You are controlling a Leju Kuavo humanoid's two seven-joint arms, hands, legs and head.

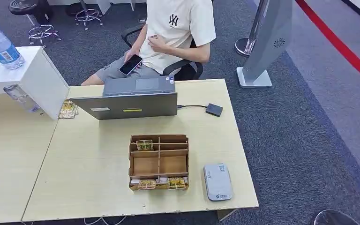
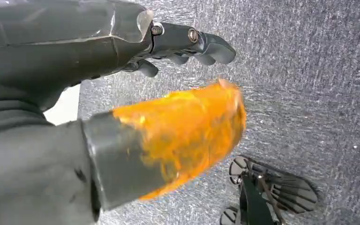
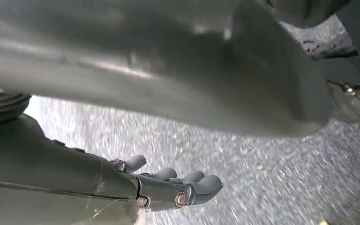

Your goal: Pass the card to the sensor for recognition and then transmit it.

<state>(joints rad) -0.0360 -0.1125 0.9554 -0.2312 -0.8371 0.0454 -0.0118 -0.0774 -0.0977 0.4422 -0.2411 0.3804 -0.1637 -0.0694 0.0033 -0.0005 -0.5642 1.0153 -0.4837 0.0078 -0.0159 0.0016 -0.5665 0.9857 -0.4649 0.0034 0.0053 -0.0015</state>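
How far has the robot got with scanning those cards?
Hard to tell. Cards sit in the wooden box, at its far and near ends, beside the grey card reader, which has nothing on it. The left hand and right hand hang over the carpet holding nothing. That fits either a pause ahead of a pick-up or a finished round.

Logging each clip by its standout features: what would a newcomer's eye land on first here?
Mid-table sits a brown divided cardboard box with yellow cards in a far compartment and along its near edge, a grey sensor pad beside it. Behind it stands a grey laptop, with a seated person holding a phone.
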